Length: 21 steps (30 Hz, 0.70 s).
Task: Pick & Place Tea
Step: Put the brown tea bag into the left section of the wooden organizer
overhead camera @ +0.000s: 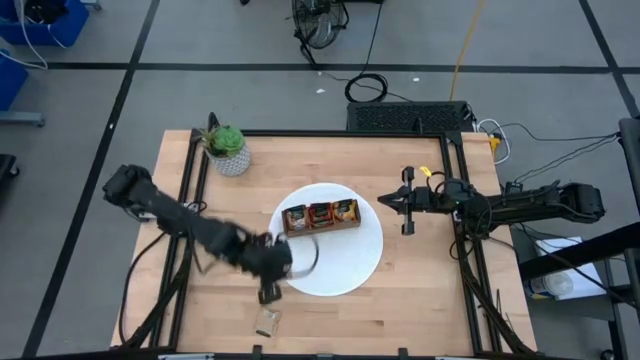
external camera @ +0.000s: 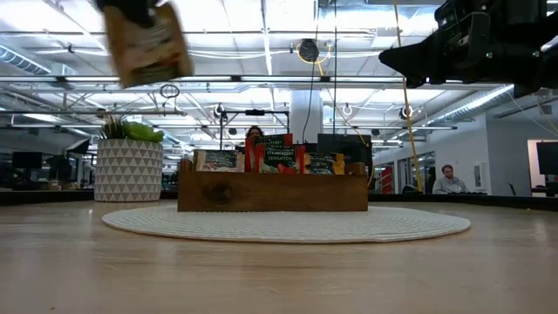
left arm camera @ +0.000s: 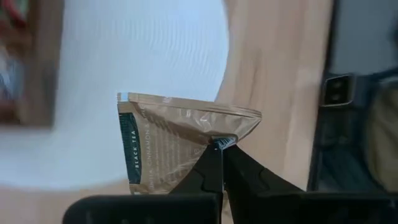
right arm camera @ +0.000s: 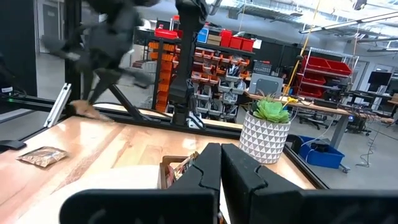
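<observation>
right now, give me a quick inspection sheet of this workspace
surface: wooden table, bare around the plate
job's things: beige tea sachet held in the air; another sachet lies on the table's near edge; more stand in the wooden tray on the white plate
clutter: potted plant at the back left
grippers: left gripper jaws shut on the beige tea sachet; right gripper shut, waiting beside the plate
cables: black and yellow leads on the floor behind the table
surroundings: seated person, shelving
</observation>
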Tool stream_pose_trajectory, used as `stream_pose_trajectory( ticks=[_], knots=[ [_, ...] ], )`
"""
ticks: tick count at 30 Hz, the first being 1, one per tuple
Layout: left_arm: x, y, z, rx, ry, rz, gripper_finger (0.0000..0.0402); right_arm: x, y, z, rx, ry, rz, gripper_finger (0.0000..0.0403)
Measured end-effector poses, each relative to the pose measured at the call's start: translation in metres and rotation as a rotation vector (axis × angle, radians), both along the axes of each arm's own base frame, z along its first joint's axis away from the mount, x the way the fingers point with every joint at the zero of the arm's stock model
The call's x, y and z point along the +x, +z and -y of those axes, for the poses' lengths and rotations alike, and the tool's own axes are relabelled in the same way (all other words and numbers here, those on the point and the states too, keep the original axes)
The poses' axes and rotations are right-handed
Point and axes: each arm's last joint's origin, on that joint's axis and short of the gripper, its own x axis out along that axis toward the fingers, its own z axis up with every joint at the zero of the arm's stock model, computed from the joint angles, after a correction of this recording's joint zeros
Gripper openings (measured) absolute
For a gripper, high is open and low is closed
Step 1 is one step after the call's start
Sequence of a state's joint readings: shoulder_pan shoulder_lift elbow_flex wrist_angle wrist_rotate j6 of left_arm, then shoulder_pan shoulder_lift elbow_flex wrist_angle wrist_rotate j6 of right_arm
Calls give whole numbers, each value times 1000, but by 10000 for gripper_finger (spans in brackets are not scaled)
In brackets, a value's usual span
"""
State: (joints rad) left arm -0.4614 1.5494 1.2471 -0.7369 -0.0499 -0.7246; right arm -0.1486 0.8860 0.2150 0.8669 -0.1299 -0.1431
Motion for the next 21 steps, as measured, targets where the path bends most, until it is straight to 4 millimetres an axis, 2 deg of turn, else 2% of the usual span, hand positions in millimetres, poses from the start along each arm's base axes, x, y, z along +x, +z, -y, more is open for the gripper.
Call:
stream_pose_trajectory(
  ticks=[4,8,13,15,18,21],
  knots=[
    [3,18,-46,-94,-163,58,5,0,0,0,1,-1,-4,0],
    [7,23,-107,-241,-268,129,5,0,-2,0,4,-3,-20,0],
    [7,12,-183,-507,-215,188,5,0,-5,0,8,-3,-48,0],
    [6,3,-208,-552,-163,193,5,0,-5,0,9,-3,-53,0],
    [9,-12,-233,-574,-122,200,6,1,-6,0,9,-3,-58,0],
    [16,-33,-243,-614,-122,163,5,1,-6,0,10,-3,-65,0]
  ],
)
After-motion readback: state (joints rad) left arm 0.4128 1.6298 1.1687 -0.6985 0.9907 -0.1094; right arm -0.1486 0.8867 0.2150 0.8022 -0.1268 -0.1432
